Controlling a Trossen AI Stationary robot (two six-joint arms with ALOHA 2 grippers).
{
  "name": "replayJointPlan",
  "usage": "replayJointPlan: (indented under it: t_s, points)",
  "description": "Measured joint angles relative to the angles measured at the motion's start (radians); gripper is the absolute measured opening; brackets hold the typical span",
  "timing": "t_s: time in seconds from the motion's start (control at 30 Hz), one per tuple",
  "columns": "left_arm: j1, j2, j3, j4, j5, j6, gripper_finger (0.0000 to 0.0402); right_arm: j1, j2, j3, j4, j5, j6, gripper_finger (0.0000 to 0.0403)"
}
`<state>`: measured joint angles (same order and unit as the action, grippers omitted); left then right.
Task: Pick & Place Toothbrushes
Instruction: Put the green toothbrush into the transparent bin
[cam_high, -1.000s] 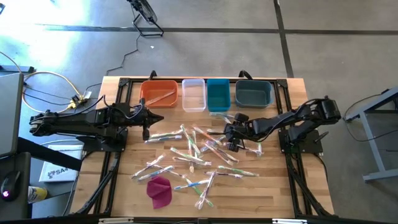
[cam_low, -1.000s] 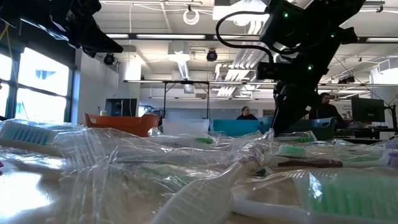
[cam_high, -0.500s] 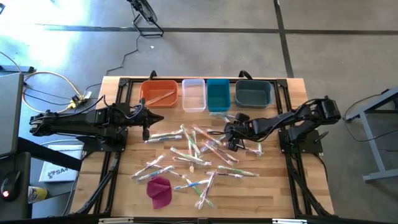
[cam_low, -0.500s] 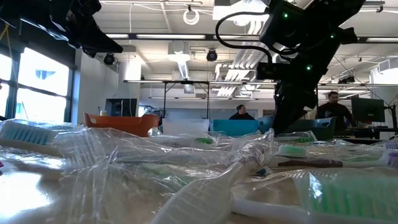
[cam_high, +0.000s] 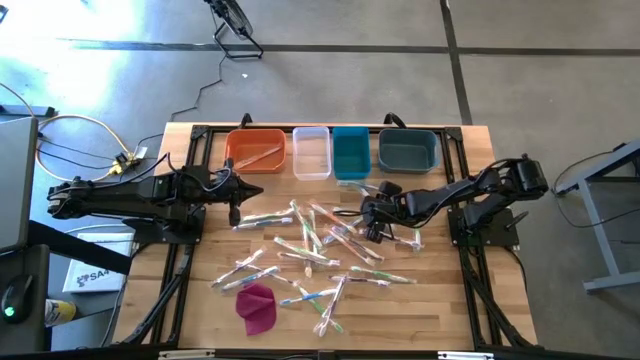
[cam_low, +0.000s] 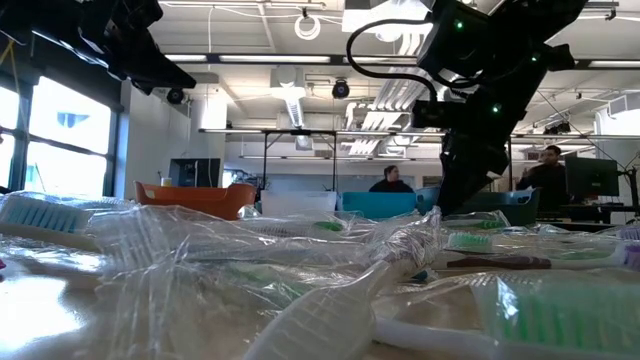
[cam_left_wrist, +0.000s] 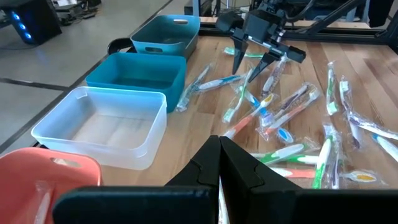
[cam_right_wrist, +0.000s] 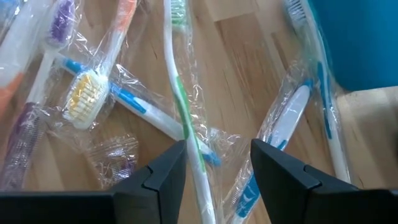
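My right gripper (cam_high: 366, 222) hangs low over the right part of the pile of toothbrushes (cam_high: 310, 250), just in front of the teal bin (cam_high: 351, 152). My jaws there stand apart and hold nothing; between my two dark fingers (cam_right_wrist: 163, 174) a green-and-white toothbrush (cam_right_wrist: 184, 118) in its clear wrapper runs lengthways on the wood, and I cannot tell whether either finger touches it. Beside it lie an orange-and-white brush (cam_right_wrist: 134, 106) with yellowish bristles and a blue one (cam_right_wrist: 283, 134), all wrapped.

My left gripper (cam_high: 234, 192) waits above the table's left side, in front of the orange bin (cam_high: 256, 148), its jaws pressed together and empty; from that wrist I see my closed fingers (cam_left_wrist: 219, 163) meeting in a point.

The toothbrushes lie scattered across the middle of the wooden table (cam_high: 440, 310), crossing and overlapping one another. One pinkish brush (cam_high: 262, 155) already lies in the orange bin. The clear bin (cam_high: 311, 153) and the dark blue-grey bin (cam_high: 408, 150) stand in the same row at the table's far edge. A magenta cloth (cam_high: 257, 306) sits near the front, just left of the pile
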<state>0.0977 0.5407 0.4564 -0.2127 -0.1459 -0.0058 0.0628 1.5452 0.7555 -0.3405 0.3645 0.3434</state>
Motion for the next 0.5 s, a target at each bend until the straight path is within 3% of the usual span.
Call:
replayJointPlan:
  t_s: [0.5]
  points:
    - [0.000,0.000,0.000,0.000,0.000,0.000,0.0000,0.000,0.000,0.000,-0.001,-0.058,0.005,0.0171]
